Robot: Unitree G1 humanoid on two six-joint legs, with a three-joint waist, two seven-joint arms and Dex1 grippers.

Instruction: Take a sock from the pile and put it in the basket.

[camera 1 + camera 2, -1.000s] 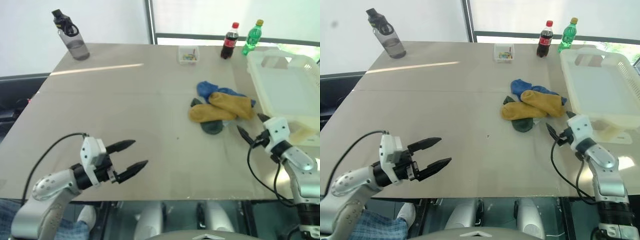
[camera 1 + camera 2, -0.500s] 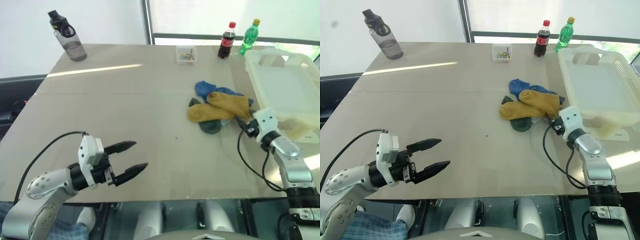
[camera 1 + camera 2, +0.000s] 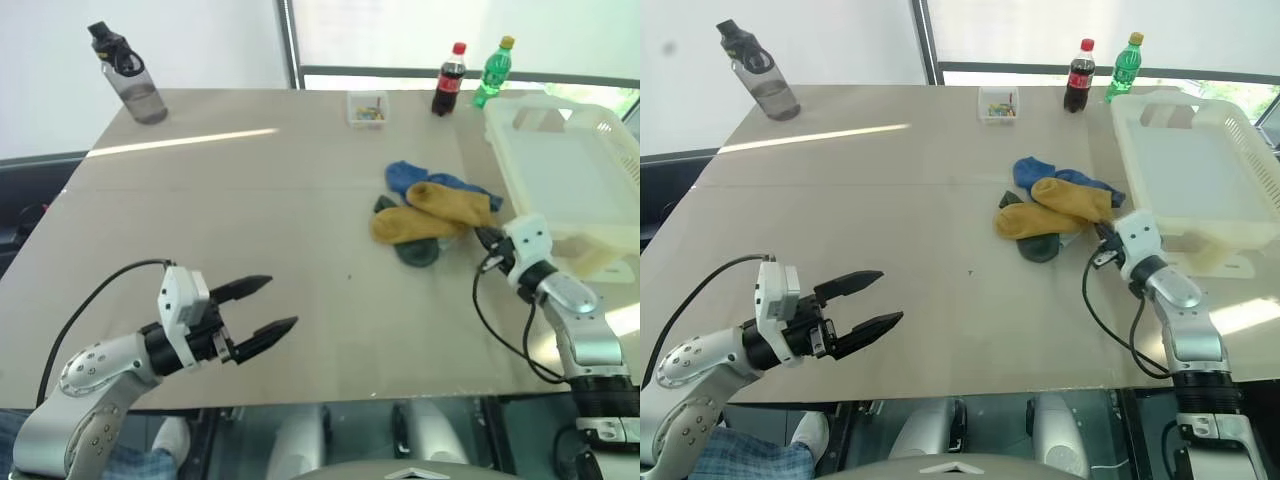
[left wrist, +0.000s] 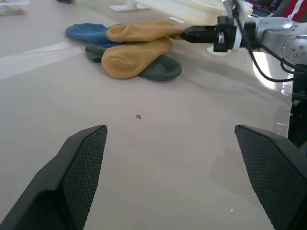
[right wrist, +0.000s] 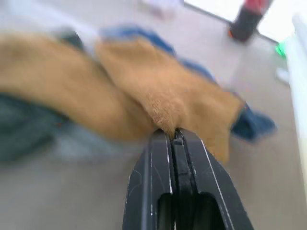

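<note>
Moved in toward the pile [image 3: 432, 215] since the earlier frame: right gripper [image 3: 490, 240], then apart from the socks with fingers spread, now at the near-right edge of the heap and clenched. Seen from the right wrist, pinches a fold of the upper yellow sock [image 5: 177, 100] at its edge, the two fingers [image 5: 153, 163] pressed together with cloth between the tips. Seems a thin grip, only on the hem, not around the body of the sock.

Lies with its long axis roughly across the table, from the gripper toward the left and slightly away, half over the second yellow sock [image 3: 410, 226] and touching the blue sock [image 3: 408, 177] behind. Dark green sock [image 3: 420, 253] underneath, at the near side. Sits just to the right of the pile, very near the right arm: basket [image 3: 590, 130], its near-left corner beside the gripper. So needs only a lift and a short carry to the right and away; clearly the nearer arm for this.

Hangs well apart at the near-left of the table [image 3: 250, 200], left gripper [image 3: 263, 308], fingers wide and released, holding nothing, pointing toward the pile.

Possible trouble, as a judgement: could drag the lower yellow sock along, or could slip out of such a small pinch.
</note>
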